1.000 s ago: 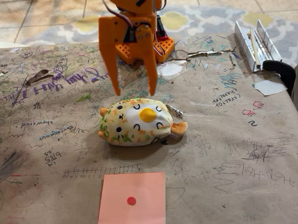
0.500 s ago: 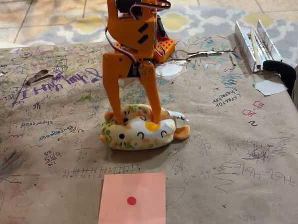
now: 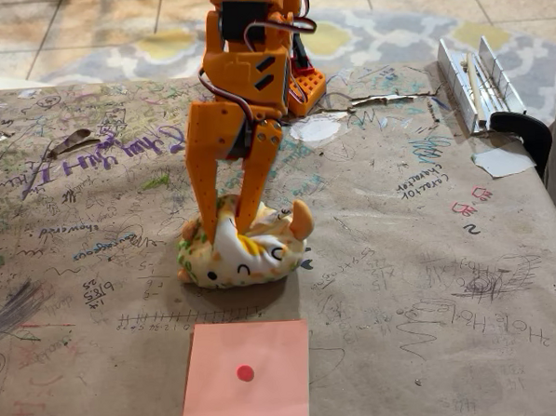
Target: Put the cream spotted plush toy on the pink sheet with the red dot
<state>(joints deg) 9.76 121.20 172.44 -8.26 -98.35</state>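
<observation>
**Claw pinching the plush at frame centre**

The orange claw (image 3: 226, 225) reaches down from the upper centre, its two fingers closed on the top of the cream spotted plush toy (image 3: 243, 250), which bunches between them. The toy rests on the scribbled brown worktop (image 3: 431, 284). The pink sheet with the red dot (image 3: 246, 376) lies flat below it, near the bottom edge, apart from the toy.

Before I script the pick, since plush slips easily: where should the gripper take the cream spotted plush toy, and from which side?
Take the cream spotted plush toy across its soft middle, coming straight down from above. It lies low and oval on the table, so the top bulge is the part that squeezes between two fingers. The gripper is already pinching there, bunching the fabric; ears and tail look too small to hold well.
</observation>
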